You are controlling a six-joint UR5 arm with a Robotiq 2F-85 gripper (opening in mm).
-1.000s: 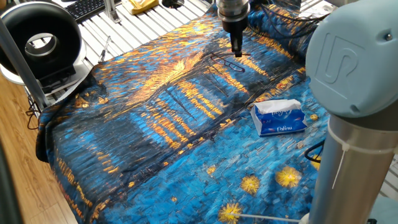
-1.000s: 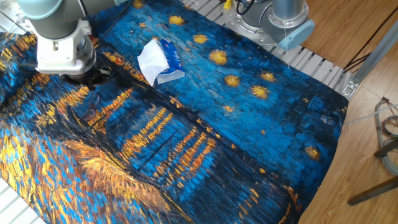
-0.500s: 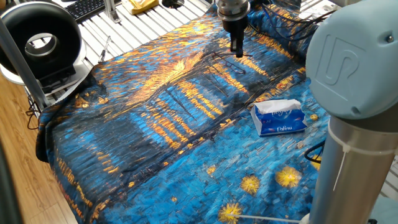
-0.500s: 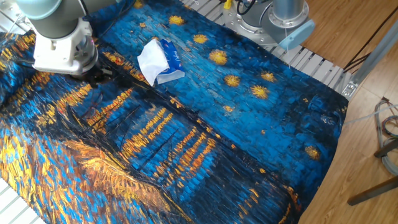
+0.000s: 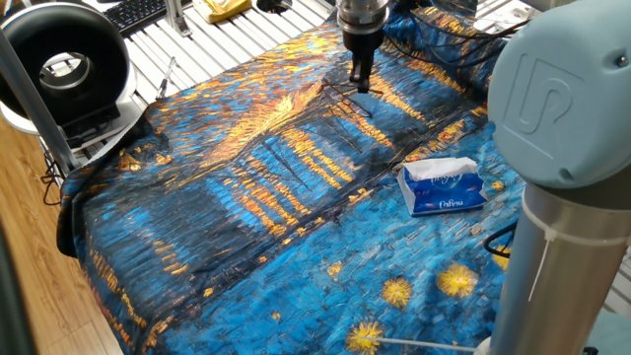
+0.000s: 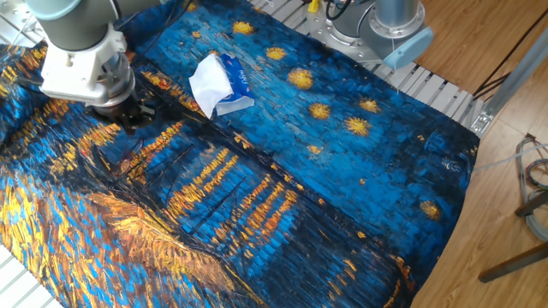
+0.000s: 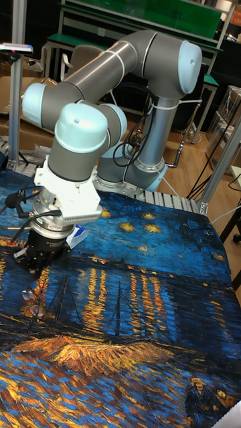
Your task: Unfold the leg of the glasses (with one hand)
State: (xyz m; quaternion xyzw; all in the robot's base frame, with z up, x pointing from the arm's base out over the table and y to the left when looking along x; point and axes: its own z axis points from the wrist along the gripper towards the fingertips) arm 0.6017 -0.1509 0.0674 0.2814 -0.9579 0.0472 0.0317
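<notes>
One fixed view: the fingers (image 5: 361,83) pinch together on the leg (image 5: 347,96) of the glasses (image 5: 353,101), low over the painted cloth (image 5: 246,187).

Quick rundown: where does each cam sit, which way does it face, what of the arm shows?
One fixed view: behind the arm's base, facing across the cloth to the gripper; big joint cap in the foreground.
The other fixed view: high on the opposite side; wrist at left, base column at top.
Tall fixed view: raised at the cloth's front side; whole arm visible.
The first two share the tissue pack.

Pincer (image 5: 361,84) down, fingertips together
</notes>
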